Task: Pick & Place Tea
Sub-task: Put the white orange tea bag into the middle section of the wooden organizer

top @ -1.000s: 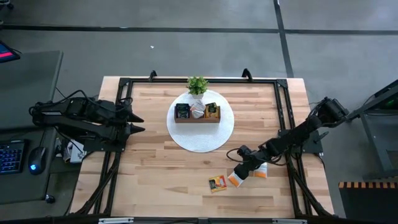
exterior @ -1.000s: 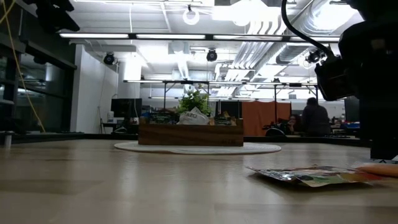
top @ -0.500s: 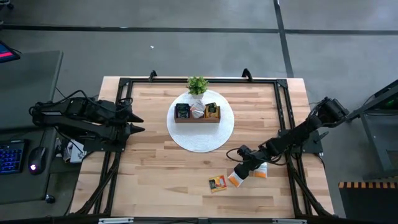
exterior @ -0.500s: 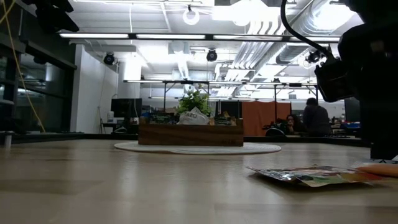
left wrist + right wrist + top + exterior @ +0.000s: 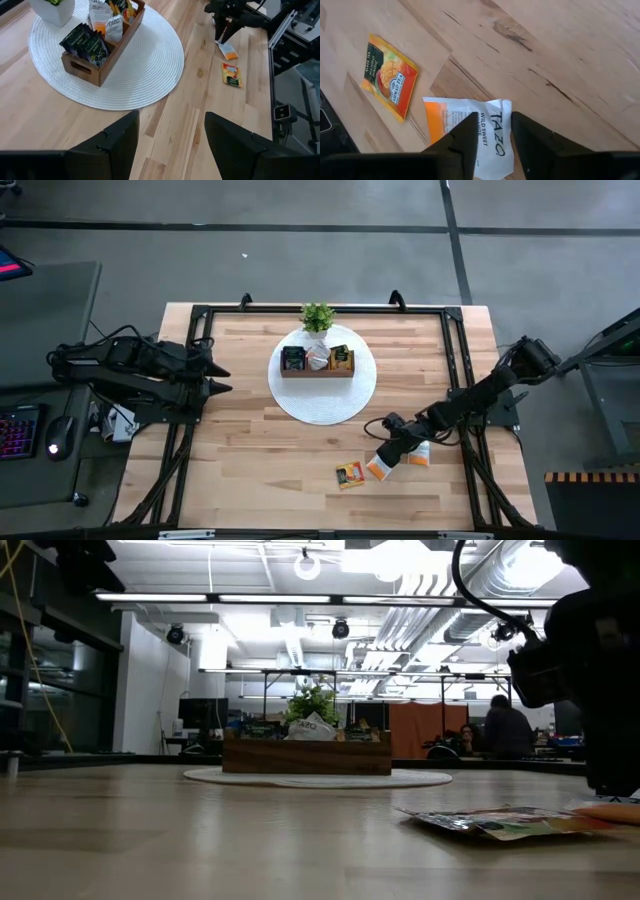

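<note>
Your right tool (image 5: 491,132), fingers slightly apart, straddles the white-and-orange flat tea sachet (image 5: 470,127); descend squarely, then pinch its raised edge.

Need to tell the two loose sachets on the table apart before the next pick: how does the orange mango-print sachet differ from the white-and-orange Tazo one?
The orange mango-print sachet is orange and yellow with a dark green panel and a fruit picture; the white-and-orange Tazo sachet is mostly white with black lettering. The mango sachet lies clear of the arm; the Tazo sachet sits between the right gripper fingers, which stand open around it. Both lie flat on the wooden table, near its right front.
</note>
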Action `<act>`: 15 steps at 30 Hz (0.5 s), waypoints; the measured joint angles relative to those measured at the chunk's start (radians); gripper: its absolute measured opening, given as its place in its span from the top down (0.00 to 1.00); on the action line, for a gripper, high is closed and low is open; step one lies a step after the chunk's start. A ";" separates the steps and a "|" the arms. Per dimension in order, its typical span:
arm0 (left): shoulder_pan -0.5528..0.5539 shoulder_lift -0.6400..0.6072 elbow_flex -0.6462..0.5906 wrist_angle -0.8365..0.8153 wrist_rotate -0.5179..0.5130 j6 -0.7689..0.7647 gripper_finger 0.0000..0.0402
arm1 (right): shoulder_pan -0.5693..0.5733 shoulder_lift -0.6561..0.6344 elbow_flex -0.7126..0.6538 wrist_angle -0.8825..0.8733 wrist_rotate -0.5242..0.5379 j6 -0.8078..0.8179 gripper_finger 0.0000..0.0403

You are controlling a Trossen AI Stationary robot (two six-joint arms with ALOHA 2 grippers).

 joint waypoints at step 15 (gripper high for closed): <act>0.000 0.000 0.000 -0.021 0.000 0.001 0.45 | -0.009 0.002 -0.002 -0.005 -0.040 -0.018 0.99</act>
